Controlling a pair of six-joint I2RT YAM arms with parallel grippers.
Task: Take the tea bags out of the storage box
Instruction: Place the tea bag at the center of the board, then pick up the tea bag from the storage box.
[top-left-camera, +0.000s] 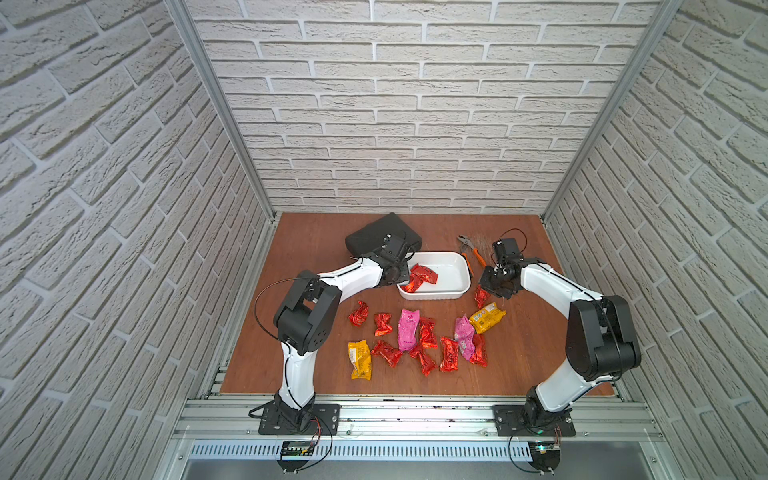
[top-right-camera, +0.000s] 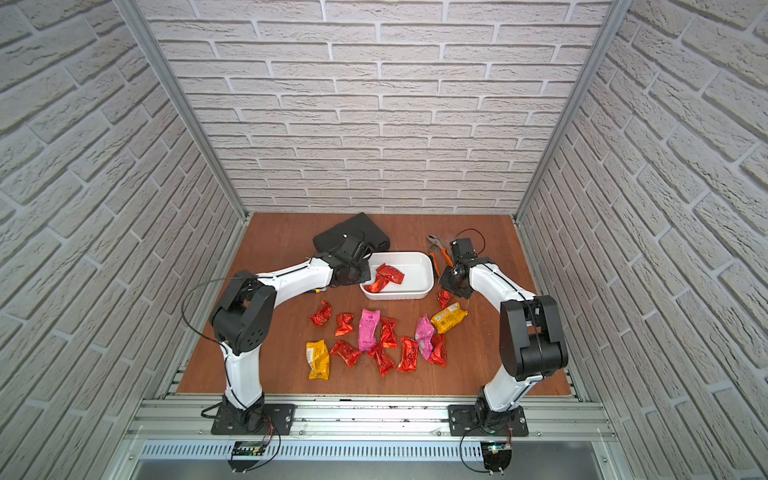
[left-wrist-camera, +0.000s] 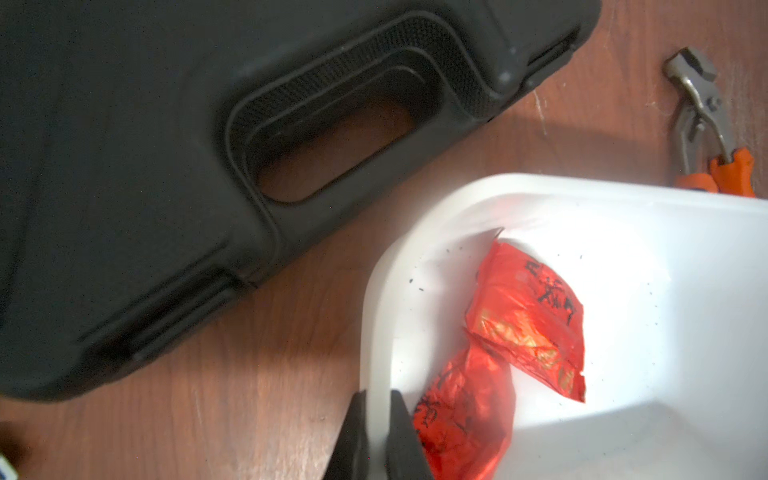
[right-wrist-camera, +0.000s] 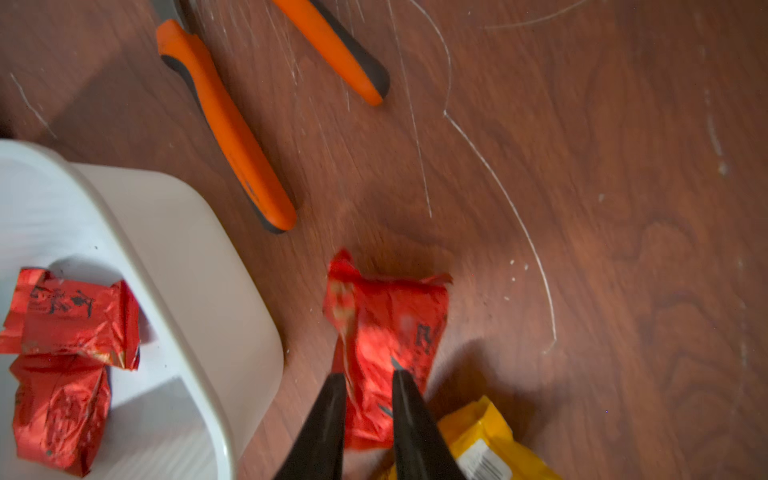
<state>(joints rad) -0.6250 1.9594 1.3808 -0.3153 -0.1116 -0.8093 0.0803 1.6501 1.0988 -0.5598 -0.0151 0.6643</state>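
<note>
Two crinkly red foil tea bags (left-wrist-camera: 523, 332) lie in the white plastic storage box (left-wrist-camera: 623, 199), its wall pinched by the left tool (left-wrist-camera: 377, 395). The right tool (right-wrist-camera: 369, 374) is narrowly parted over a red packet (right-wrist-camera: 386, 316) on the desk (right-wrist-camera: 582, 208). The bags are probably light, slippery and crushable, so a crimped end looks the best hold.

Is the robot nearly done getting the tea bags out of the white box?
Nearly. About a dozen tea bags lie out on the table. The right gripper stands open over a red packet beside the storage box, whose rim the left gripper clamps. Two red tea bags are left inside.
</note>
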